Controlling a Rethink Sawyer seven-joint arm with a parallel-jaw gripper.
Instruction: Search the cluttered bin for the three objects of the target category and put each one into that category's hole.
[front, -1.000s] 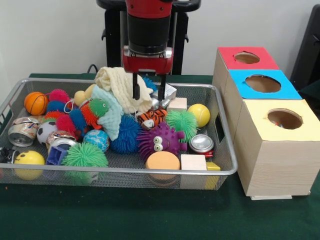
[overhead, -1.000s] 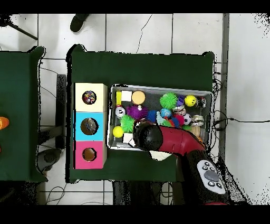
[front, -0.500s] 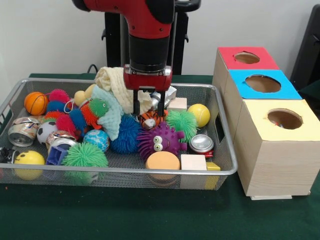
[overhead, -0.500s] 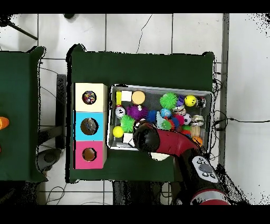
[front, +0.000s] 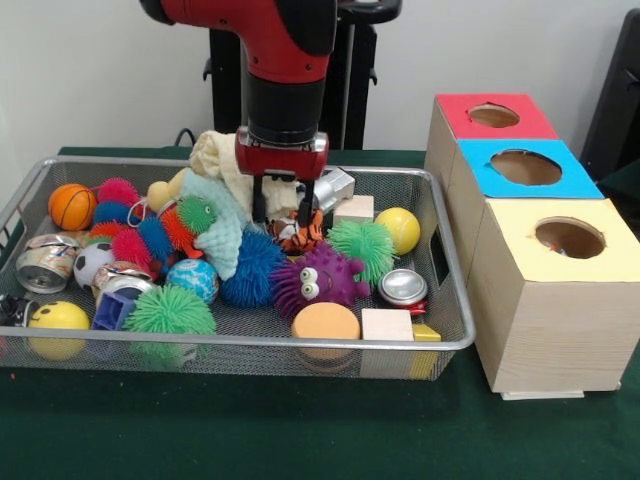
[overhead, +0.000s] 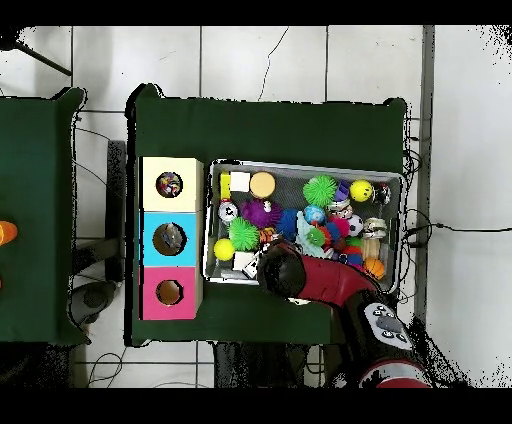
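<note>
The wire mesh bin (front: 250, 338) is full of toys; it also shows in the overhead view (overhead: 300, 166). The orange tiger-striped toy (front: 298, 237) lies mid-bin, between a cream cloth (front: 222, 160) and a green spiky ball (front: 362, 245); it shows in the overhead view too (overhead: 268, 236). My gripper (front: 283, 212) is low in the bin, open, right above the tiger toy's back edge, with its right finger (front: 308, 215) against the toy. In the overhead view the arm (overhead: 290, 272) hides the gripper. I cannot pick out the other two target toys.
Three boxes with holes stand right of the bin: red (front: 495, 115), blue (front: 525, 167), yellow (front: 570, 240). A purple spiky toy (front: 315, 283), a can (front: 403, 287), a yellow ball (front: 400, 228), a wooden block (front: 353, 208) and an orange basketball (front: 72, 205) crowd the bin.
My gripper has come down into the bin and shifted slightly left in the front view, from above the cloth to the tiger toy. Its fingers stay apart.
</note>
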